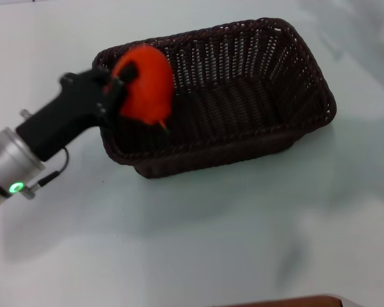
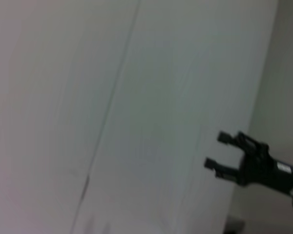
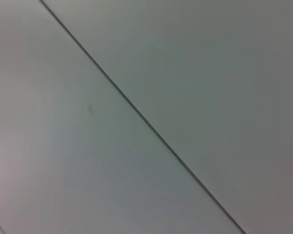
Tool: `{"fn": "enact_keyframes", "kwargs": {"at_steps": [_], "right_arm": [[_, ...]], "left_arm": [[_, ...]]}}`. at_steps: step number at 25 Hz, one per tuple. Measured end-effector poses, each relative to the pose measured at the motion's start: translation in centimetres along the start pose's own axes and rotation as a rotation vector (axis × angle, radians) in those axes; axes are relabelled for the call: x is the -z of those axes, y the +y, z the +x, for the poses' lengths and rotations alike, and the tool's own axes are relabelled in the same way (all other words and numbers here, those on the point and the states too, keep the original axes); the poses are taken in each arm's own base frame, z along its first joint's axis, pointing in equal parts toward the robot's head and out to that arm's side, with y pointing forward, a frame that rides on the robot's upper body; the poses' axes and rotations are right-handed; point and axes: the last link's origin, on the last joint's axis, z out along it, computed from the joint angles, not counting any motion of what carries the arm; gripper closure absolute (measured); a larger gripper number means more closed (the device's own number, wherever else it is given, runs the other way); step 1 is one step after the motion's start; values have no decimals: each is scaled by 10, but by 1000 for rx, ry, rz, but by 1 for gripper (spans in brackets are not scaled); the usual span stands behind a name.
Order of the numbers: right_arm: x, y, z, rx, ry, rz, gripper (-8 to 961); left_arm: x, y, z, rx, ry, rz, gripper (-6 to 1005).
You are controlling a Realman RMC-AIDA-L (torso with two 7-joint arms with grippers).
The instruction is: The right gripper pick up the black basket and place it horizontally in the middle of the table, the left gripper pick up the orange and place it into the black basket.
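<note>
- Orange (image 1: 144, 83) sat clamped in your left gripper (image 1: 117, 89), poised over the left end of the black basket (image 1: 243, 121).
- Basket lay lengthwise across the table (image 1: 192, 243).
- Right gripper (image 2: 219, 151) hung well apart, fingers spread.

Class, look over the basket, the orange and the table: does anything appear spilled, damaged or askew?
Nothing stands out. The black basket sits upright and intact on the table, somewhat angled. The left claw holds the orange over the basket's left end. Nothing is spilled.
</note>
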Motion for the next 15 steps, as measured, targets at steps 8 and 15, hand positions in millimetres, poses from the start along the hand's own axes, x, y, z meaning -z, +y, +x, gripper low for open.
{"fn": "enact_keyframes", "kwargs": {"at_steps": [8,15], "right_arm": [[-5,1,-4,8,-5,-13,28],[-7,1,-5,16,-6,-13,28]], "left_arm": [[-9,7,-9,18,-48,-24,941],[0,6,-6,8,-28,-11,726]]}}
